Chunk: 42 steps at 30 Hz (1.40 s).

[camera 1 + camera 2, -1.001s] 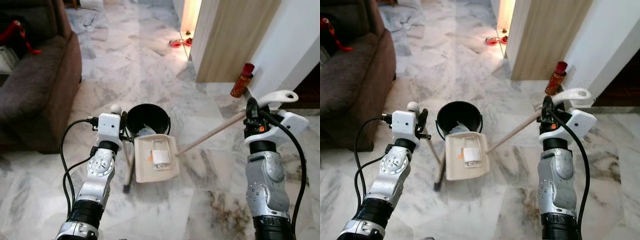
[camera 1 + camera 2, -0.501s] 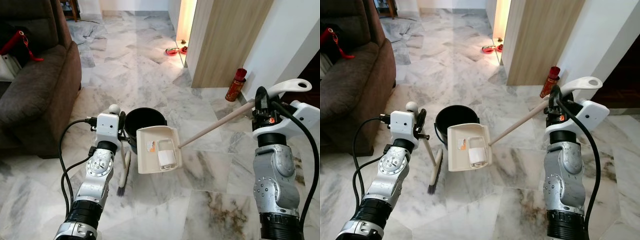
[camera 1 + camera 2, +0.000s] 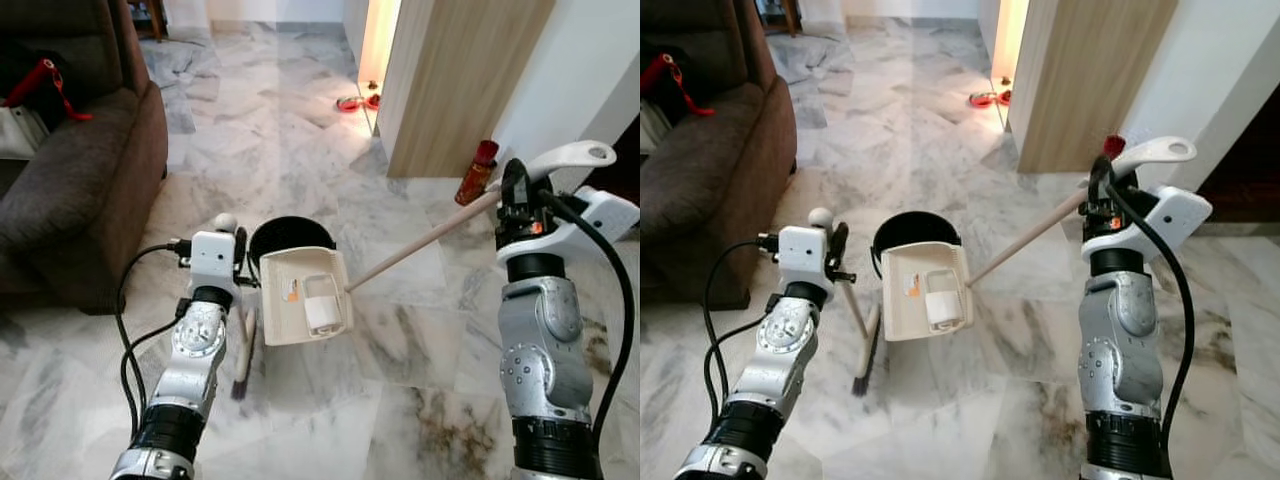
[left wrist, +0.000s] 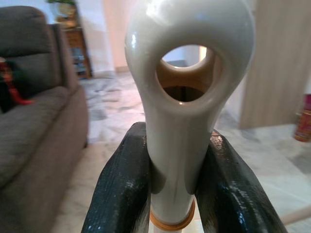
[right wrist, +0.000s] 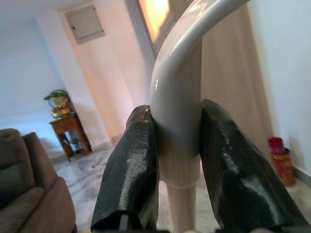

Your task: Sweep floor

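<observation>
A cream dustpan on a long wooden handle hangs tilted just in front of a black bin, partly covering the bin's mouth. White litter lies in the pan. My right gripper is shut on the handle's top end, seen close in the right wrist view. My left gripper is shut on the cream looped top of a broom. The broom's stick slants down left of the pan, with its dark bristles on the marble floor.
A brown sofa stands at the left. A wooden panel and white wall rise at the back right, with a red bottle at their foot. Small red dishes lie farther back on the floor.
My right gripper has risen with the handle's end, and the dustpan has tipped up and drawn closer to the bin. The broom has barely moved. The view has shifted slightly.
</observation>
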{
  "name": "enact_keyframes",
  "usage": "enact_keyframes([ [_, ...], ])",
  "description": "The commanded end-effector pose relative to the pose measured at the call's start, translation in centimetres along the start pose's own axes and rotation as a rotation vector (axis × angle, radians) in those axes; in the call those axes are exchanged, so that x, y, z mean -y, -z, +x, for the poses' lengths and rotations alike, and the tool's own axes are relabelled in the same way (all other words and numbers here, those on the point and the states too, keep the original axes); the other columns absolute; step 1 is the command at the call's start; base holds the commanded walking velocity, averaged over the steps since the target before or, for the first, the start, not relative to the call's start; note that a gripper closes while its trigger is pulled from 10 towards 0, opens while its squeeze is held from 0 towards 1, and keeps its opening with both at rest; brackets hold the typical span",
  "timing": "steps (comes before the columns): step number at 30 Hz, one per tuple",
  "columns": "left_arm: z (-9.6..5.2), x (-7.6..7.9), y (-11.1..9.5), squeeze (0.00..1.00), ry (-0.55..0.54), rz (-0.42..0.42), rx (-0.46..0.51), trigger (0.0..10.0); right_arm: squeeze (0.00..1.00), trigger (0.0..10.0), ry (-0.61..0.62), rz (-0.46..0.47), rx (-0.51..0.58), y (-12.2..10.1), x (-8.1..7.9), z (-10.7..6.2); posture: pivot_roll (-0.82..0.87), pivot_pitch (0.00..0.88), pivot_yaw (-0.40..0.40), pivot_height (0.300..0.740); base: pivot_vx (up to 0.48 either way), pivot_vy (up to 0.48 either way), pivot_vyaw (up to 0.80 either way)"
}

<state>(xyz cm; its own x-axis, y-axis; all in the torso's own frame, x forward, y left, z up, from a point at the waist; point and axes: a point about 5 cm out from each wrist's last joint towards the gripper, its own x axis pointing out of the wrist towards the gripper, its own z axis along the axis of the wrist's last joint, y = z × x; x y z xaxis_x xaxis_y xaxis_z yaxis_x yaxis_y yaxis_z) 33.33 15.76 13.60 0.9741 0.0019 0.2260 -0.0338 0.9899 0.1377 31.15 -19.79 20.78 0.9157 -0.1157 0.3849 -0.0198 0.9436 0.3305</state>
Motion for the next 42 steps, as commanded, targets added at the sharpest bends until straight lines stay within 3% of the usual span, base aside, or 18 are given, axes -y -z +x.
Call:
enact_keyframes([
  [1,0.36,-0.59,-0.94,0.00,-0.029,0.023,0.045,10.0,0.00,10.0,-0.033,0.019,0.090,-2.09,-0.90,0.52,0.08,0.069,-0.059,0.740,0.292,0.000,0.00],
  [42,0.59,-1.19,-1.36,0.00,-0.077,0.030,0.056,10.0,0.00,10.0,-0.023,0.079,0.095,-2.56,-1.11,0.70,0.08,0.104,-0.066,0.740,0.296,0.000,0.00],
])
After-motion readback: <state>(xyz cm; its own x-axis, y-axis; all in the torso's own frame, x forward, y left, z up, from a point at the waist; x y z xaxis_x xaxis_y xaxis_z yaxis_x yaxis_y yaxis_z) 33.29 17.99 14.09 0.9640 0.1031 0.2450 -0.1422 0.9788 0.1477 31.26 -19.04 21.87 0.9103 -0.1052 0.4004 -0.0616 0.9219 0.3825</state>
